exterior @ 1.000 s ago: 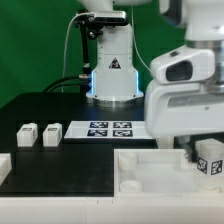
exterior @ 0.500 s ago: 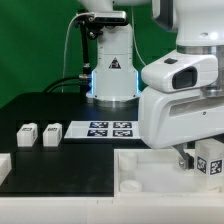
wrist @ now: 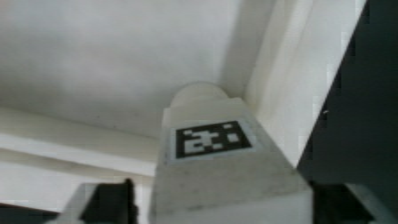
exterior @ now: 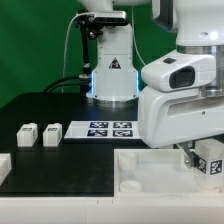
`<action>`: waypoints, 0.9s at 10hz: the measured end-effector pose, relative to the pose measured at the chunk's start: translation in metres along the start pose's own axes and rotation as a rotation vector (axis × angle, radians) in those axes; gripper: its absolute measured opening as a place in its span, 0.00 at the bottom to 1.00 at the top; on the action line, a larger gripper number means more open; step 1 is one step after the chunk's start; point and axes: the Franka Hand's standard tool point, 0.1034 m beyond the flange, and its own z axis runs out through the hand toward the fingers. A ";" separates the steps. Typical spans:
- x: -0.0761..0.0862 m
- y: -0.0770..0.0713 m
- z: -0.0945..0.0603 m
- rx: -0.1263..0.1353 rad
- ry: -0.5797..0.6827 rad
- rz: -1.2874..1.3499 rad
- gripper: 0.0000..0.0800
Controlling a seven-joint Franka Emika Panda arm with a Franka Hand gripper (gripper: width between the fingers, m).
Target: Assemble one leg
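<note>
The exterior view stands off the arm, slightly raised, facing the gripper (wrist: 222,205) from moderate distance; the wrist view sits behind the gripper, looking along its fingers, very close; both share the small white plastic tagged leg (exterior: 210,160) (wrist: 214,140) there.

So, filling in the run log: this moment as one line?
gripper: closing on leg | leg: at white tray, contact unclear | two spare legs: on table
</note>
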 end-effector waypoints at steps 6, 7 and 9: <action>0.007 0.008 0.001 0.030 0.002 0.712 0.36; 0.007 0.008 0.001 0.034 -0.006 0.895 0.36; 0.005 0.009 0.002 0.090 -0.030 1.306 0.37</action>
